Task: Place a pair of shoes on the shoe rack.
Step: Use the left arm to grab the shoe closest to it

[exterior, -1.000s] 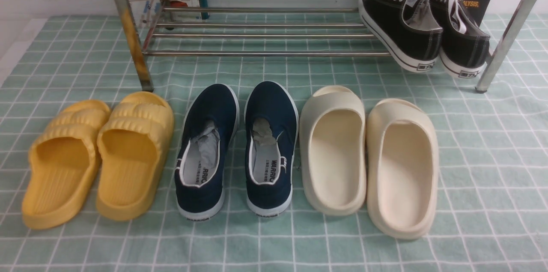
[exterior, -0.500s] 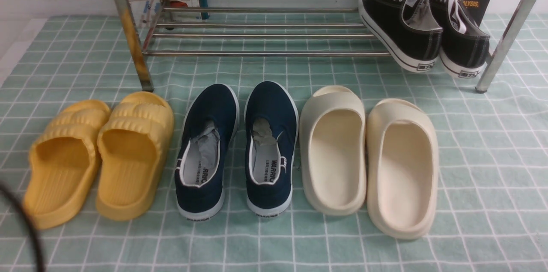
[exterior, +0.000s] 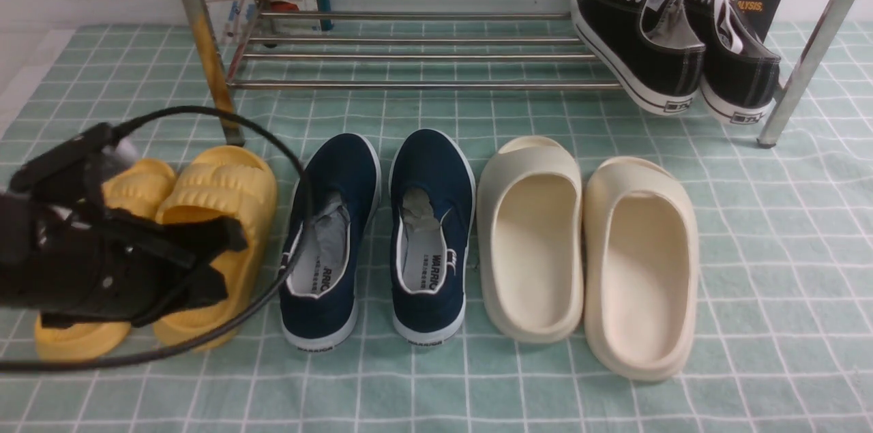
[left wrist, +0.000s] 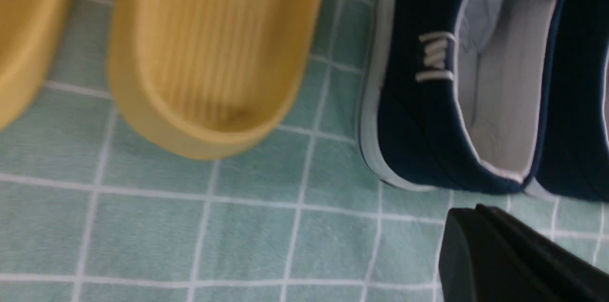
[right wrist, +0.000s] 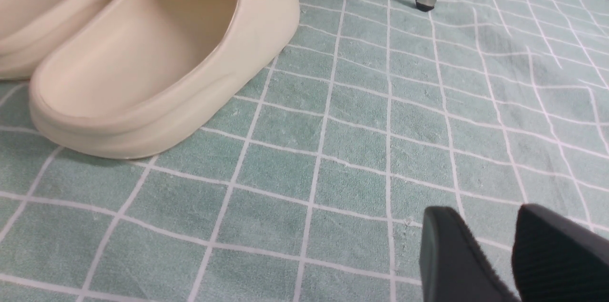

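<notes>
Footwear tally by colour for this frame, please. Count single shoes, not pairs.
Navy slip-on shoes: 2
Yellow slides: 2
Cream slides: 2
Black sneakers: 2
Total: 8

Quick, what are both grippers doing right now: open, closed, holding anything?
Left gripper: open, holding nothing, near the yellow slides.
Right gripper: fingers slightly apart, holding nothing, above the green cloth.
</notes>
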Controlling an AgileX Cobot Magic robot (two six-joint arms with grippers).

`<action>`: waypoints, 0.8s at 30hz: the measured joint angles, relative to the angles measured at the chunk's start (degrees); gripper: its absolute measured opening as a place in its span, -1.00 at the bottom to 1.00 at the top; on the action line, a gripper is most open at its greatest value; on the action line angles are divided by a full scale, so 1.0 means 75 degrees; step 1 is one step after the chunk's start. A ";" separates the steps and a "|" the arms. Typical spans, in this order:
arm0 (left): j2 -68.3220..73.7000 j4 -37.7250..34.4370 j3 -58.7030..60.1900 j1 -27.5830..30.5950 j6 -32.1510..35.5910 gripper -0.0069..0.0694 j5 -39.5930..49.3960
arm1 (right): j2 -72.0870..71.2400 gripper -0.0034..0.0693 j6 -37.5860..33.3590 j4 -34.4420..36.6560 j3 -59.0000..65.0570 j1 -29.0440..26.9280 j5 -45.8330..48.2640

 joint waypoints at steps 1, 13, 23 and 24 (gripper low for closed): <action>0.0241 -0.0087 -0.0287 -0.0018 0.0212 -0.85 0.0248 | 0.0000 -0.25 0.0000 0.0000 0.0000 0.0000 0.0000; 0.2249 0.4157 -0.2164 -0.1755 -0.3308 -0.80 0.0110 | 0.0000 -0.25 0.0000 0.0000 0.0000 0.0000 0.0000; 0.3256 0.5453 -0.2239 -0.1978 -0.5212 0.22 -0.0314 | 0.0000 -0.24 0.0000 0.0000 0.0000 0.0000 0.0000; 0.3275 0.5460 -0.2240 -0.1978 -0.5259 0.24 -0.0349 | 0.0000 -0.24 0.0000 0.0000 0.0000 0.0000 0.0000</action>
